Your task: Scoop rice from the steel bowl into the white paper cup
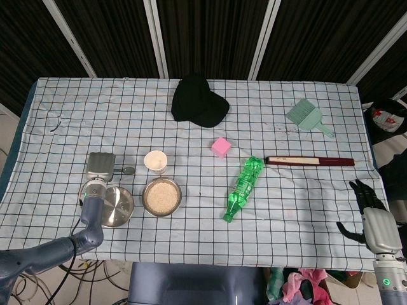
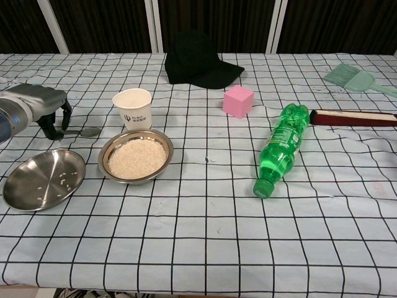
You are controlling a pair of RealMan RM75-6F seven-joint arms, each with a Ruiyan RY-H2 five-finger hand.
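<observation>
The steel bowl [image 1: 161,197] [image 2: 136,156] is filled with rice and stands on the checked cloth. Just behind it is the white paper cup [image 1: 155,161] [image 2: 133,108], upright. Left of the cup, a metal spoon [image 1: 129,170] [image 2: 90,131] lies low on the cloth. My left hand [image 1: 100,166] [image 2: 40,105] reaches down over its handle, and its curled fingers [image 2: 54,127] pinch the handle end. My right hand [image 1: 372,213] hangs off the table's right front corner with its fingers apart and nothing in it. The chest view does not show it.
A shallow steel plate [image 1: 117,206] [image 2: 43,179] holding a few rice grains sits left of the bowl. A green bottle [image 1: 243,187] [image 2: 280,148] lies on its side mid-table. Further back are a pink cube [image 1: 220,147], black cap [image 1: 198,101], dark red fan [image 1: 311,161] and green brush [image 1: 306,117].
</observation>
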